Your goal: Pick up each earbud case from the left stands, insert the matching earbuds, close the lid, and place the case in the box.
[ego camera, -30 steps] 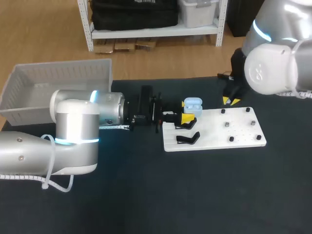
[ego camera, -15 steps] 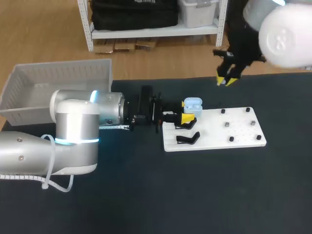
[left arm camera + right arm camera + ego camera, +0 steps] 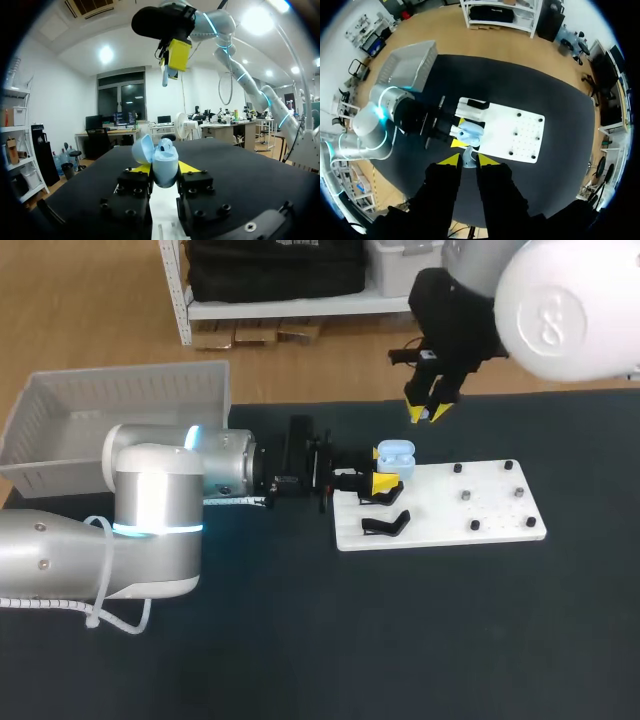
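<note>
My left gripper (image 3: 381, 483) lies level at the left end of the white board (image 3: 450, 515), shut on a light blue earbud case (image 3: 395, 453) whose lid stands open. In the left wrist view the case (image 3: 162, 160) sits upright between the yellow fingertips (image 3: 189, 167). My right gripper (image 3: 428, 412) hangs above and just behind the case, pointing down, shut on a small pale earbud (image 3: 468, 160). From the left wrist view the right gripper (image 3: 172, 60) shows high above the case, with the earbud (image 3: 165, 76) sticking out below its tips.
An empty black stand (image 3: 385, 523) sits on the board's near left corner. Several small black pegs (image 3: 467, 497) dot the board's right half. A grey basket (image 3: 120, 415) stands at the table's back left.
My right arm rose from behind the board's right end and swung left, ending above the open case. The left arm and case stayed still.
</note>
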You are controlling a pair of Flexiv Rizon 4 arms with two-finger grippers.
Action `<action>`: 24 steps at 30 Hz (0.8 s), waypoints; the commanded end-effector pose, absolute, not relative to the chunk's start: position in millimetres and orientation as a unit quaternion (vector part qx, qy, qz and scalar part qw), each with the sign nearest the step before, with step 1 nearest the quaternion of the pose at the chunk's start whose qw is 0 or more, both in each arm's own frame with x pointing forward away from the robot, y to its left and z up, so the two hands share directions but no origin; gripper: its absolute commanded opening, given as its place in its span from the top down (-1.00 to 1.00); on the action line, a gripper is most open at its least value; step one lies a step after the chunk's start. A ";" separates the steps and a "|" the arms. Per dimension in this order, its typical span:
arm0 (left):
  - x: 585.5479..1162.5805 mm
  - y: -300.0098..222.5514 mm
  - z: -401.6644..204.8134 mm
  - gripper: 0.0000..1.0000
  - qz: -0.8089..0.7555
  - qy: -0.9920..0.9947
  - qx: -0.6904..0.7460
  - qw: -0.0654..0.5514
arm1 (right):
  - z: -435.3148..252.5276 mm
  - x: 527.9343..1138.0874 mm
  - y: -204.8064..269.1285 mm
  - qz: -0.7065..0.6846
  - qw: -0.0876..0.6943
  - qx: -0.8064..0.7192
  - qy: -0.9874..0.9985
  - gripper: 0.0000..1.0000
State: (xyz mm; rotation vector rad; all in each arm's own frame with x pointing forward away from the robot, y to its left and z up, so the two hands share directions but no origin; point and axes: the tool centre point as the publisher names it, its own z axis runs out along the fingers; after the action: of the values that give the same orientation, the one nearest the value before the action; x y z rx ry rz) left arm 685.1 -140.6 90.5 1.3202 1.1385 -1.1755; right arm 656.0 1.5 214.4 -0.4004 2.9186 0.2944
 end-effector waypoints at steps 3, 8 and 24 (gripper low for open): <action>684.0 -140.9 89.1 1.00 -0.484 0.469 0.544 0.500 | 213.8 654.0 1.0 0.098 0.093 -0.133 0.982 1.00; 684.0 -140.9 89.1 1.00 -0.484 0.469 0.544 0.500 | 214.6 654.1 3.4 0.106 0.087 -0.146 0.980 1.00; 684.0 -140.9 89.1 1.00 -0.484 0.469 0.544 0.500 | 186.8 654.2 29.8 0.029 0.033 -0.258 0.965 1.00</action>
State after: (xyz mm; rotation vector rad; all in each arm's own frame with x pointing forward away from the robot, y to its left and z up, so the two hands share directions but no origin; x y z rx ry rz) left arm 685.1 -140.6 90.5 1.3203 1.1385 -1.1754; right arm 647.4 21.7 191.7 -0.7872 2.9283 0.1181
